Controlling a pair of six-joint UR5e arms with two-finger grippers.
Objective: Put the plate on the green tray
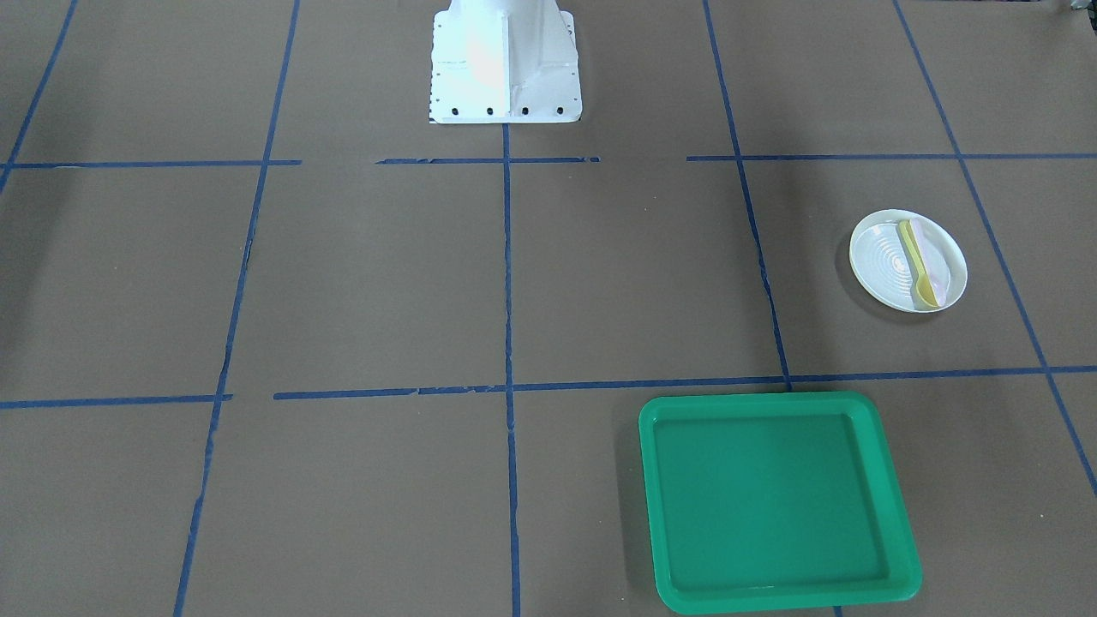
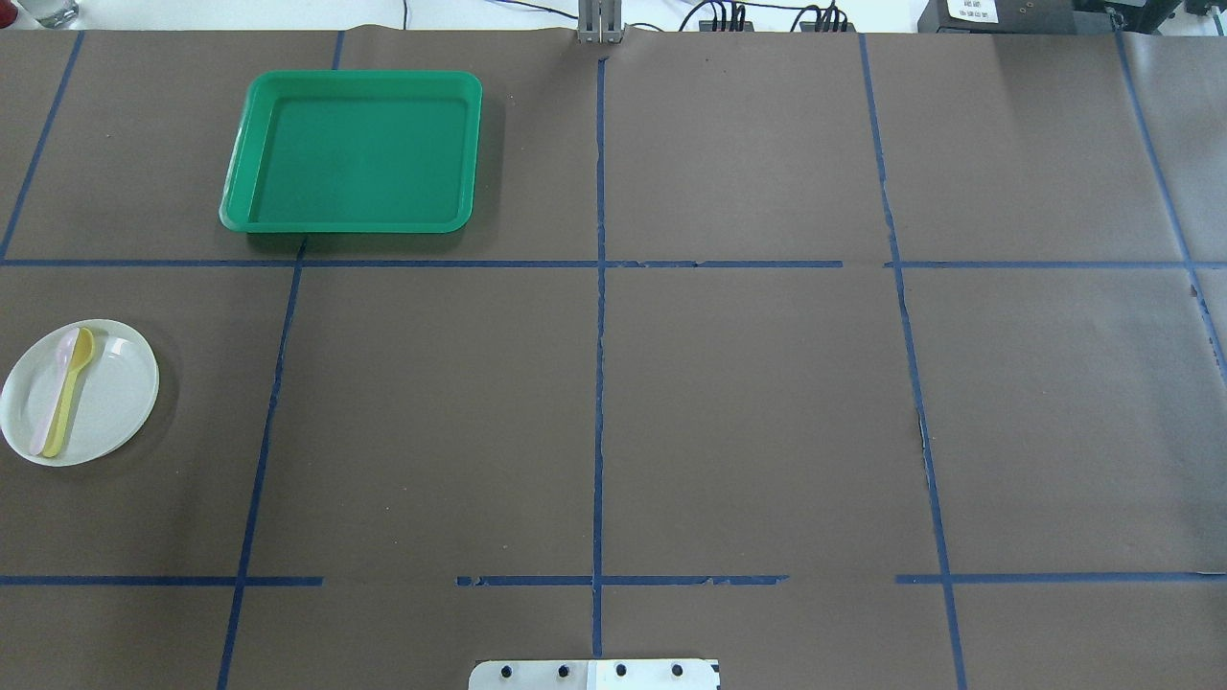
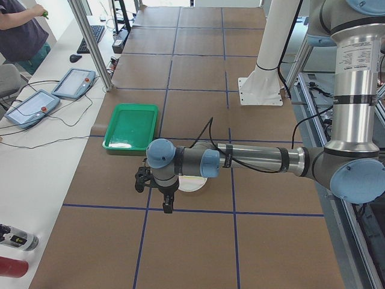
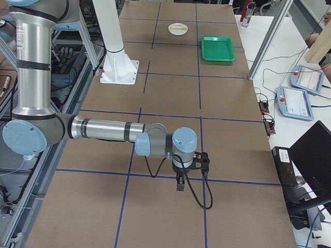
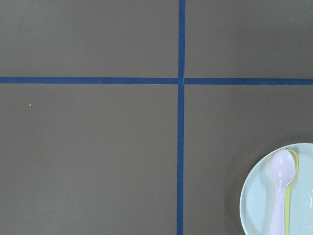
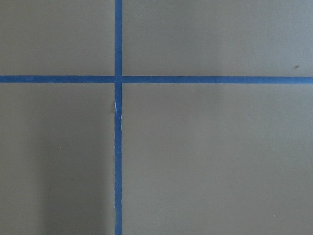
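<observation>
The small white plate (image 1: 883,257) lies flat on the brown table with a yellow spoon (image 1: 915,261) and a pink spoon (image 1: 936,257) on it. It also shows in the overhead view (image 2: 120,393) and at the left wrist view's lower right corner (image 5: 257,196). The green tray (image 1: 771,497) lies empty beyond it (image 2: 355,153). My left gripper (image 3: 166,205) hangs just beside the plate (image 3: 194,185), which the arm partly hides. My right gripper (image 4: 179,185) hangs far from the plate (image 4: 175,31) and the tray (image 4: 217,49). I cannot tell whether either is open or shut.
Blue tape lines (image 2: 599,335) split the table into squares. A white post stands at the table's edge. Teach pendants (image 3: 36,99) and cables lie on the white bench past the tray. A person (image 3: 21,27) stands at that bench.
</observation>
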